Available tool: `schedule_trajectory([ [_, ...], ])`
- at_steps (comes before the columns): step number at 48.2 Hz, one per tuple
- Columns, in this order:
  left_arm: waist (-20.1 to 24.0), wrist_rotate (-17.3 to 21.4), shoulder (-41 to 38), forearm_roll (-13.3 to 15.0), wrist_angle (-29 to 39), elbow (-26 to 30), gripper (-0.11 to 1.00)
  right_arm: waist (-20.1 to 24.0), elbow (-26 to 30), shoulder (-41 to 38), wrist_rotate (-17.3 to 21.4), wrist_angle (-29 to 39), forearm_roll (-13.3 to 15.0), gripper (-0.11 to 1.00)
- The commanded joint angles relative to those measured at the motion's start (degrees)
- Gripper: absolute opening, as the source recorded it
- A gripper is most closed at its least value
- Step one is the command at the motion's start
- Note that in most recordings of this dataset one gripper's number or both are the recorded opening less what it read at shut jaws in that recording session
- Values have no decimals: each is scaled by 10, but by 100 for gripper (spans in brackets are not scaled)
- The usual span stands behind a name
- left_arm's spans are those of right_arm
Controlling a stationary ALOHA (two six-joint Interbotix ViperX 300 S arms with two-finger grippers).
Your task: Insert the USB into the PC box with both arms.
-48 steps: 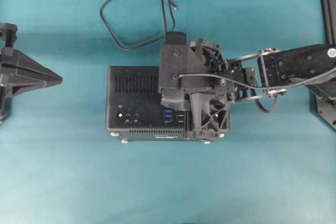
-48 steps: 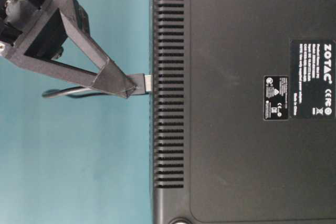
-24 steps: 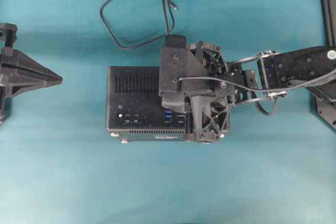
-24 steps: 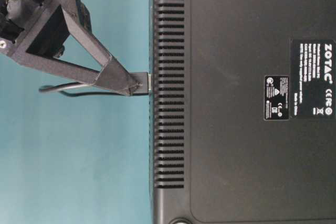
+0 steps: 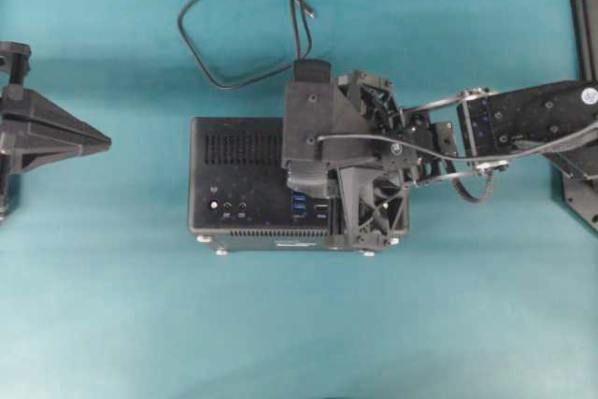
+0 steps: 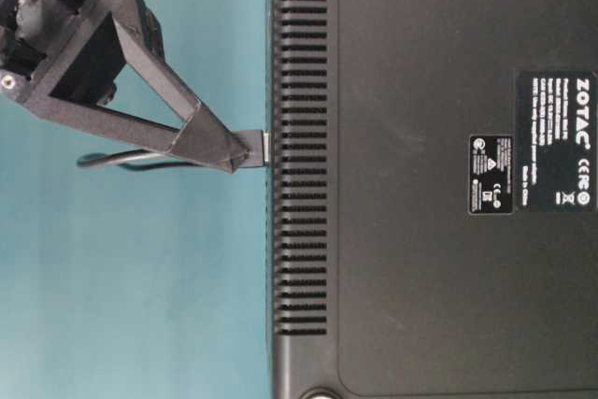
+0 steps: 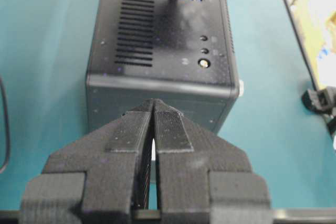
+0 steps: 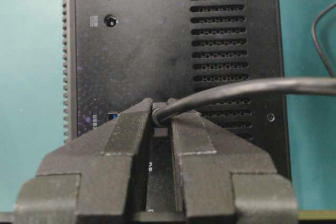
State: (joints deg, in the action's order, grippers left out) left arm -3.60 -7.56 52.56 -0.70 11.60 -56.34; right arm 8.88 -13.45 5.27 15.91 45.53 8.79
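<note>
Closest in, from the right wrist cam, the right gripper (image 8: 159,121) is pinched tight on the USB (image 8: 159,115) plug, cable arcing off to the right over the vent slots (image 8: 231,30). Side-on, the plug tip sits right at the slotted edge of the PC box (image 6: 420,175) — can't tell if it's actually seated in a port. From overhead the right arm covers the right half of the box, blue ports (image 5: 299,201) peeking out beside it. Cable loop lies on the teal table (image 5: 299,324) behind the box. Far off at the left edge, the left gripper (image 5: 105,143) — jaws pressed together, holding nothing, well apart from the box.
</note>
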Motion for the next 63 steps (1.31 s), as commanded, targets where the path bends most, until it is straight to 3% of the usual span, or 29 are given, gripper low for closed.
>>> schedule_trajectory([
  [1,0,-1,-2,-1,-5,7,0,6,4,10,-4,1,3,11],
  [10,0,-1,-2,-1,-4,6,0,11,7,14,-1,-6,2,20],
  [26,0,-1,-2,-1,-5,6,0,4,8,27,-1,-20,3,60],
  [38,0,-4,-2,-1,-6,5,0,-5,10,36,-2,-22,7,59],
  [49,-1,-33,-2,-1,-6,4,0,-12,7,36,-3,-53,15,56],
  [54,-1,-36,0,-1,-6,4,0,-12,5,36,-3,-55,15,47],
  [63,-1,-36,18,-1,-3,3,0,-12,4,40,-2,-37,13,19],
])
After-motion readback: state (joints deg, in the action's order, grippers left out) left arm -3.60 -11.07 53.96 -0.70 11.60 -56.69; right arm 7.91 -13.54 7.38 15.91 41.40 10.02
